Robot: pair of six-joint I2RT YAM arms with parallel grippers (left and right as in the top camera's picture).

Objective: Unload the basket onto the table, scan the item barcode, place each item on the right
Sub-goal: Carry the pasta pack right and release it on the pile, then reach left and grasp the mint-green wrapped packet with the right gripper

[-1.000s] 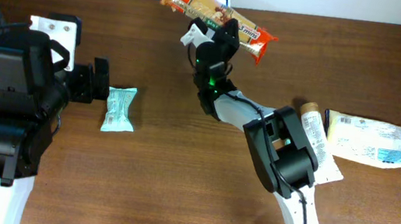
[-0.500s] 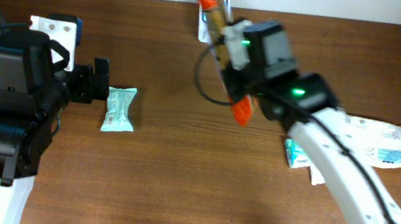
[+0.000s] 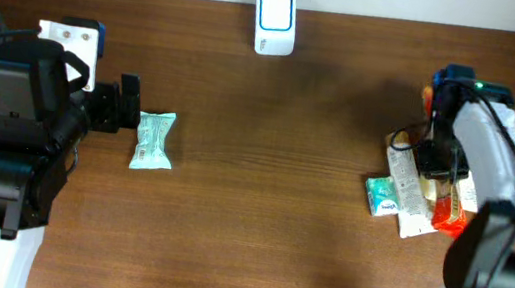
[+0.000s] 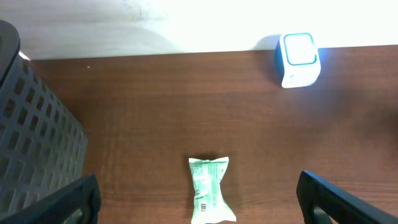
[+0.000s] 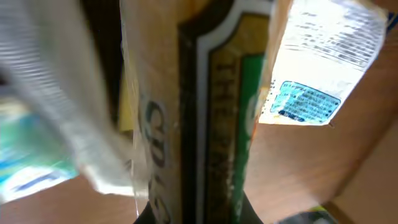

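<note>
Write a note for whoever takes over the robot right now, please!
Left gripper: open, holding nothing, high above the table.
Right gripper: shut on the snack bar, above the pile of packets on the right.
Scanner: far edge, nothing at it.
Done: the bar was up by the scanner a second ago.
Left: release the bar; the green packet is probably next.

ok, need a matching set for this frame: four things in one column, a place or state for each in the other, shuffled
1 scanner
2 green packet
3 snack bar
4 basket

A black mesh, far left
B gripped, right side
C back edge, centre
D lying flat, left of centre

Pairs: 1-C, 2-D, 3-B, 4-A
</note>
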